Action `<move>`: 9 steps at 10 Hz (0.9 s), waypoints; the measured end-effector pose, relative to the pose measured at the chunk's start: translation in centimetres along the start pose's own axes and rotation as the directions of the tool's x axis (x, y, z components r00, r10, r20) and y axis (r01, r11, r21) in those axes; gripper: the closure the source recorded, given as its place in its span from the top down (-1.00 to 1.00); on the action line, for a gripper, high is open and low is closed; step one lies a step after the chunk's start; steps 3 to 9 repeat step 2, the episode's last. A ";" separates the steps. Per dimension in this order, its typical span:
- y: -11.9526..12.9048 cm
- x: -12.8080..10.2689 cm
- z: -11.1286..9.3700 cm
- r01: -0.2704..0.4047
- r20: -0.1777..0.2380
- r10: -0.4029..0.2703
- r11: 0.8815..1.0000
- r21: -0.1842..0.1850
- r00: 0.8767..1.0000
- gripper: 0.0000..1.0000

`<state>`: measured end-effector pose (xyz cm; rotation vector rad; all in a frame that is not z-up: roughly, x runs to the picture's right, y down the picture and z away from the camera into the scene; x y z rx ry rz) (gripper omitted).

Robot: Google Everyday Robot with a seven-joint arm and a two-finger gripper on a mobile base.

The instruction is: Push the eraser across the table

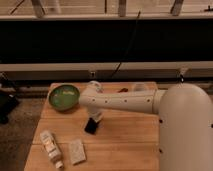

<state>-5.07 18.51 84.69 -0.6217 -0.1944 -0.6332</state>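
The eraser (91,125), a flat black block, lies on the light wooden table (125,140) left of its middle. My white arm reaches in from the right, and its gripper (96,116) hangs at the arm's end, right above the eraser's upper edge and touching or nearly touching it. The arm's wrist hides part of the gripper.
A green bowl (64,97) sits at the table's far left corner. A white bottle (51,148) and a pale beige block (76,151) lie near the front left. A small red object (123,90) shows behind the arm. The robot's white body (186,130) covers the right side.
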 end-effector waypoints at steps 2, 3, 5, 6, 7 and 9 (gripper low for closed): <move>0.0 0.0 0.0 0.001 -0.001 -0.001 1.000 0.000 1.000 -0.95; 0.0 0.0 0.0 0.001 -0.001 -0.001 1.000 0.000 1.000 -0.95; 0.0 0.0 0.0 0.001 -0.001 -0.001 1.000 0.000 1.000 -0.95; 0.0 0.0 0.0 0.001 -0.001 -0.001 1.000 0.000 1.000 -0.95; 0.0 0.0 0.0 0.001 -0.001 -0.001 1.000 0.000 1.000 -0.95; 0.0 0.0 0.0 0.001 -0.001 -0.001 1.000 0.000 1.000 -0.95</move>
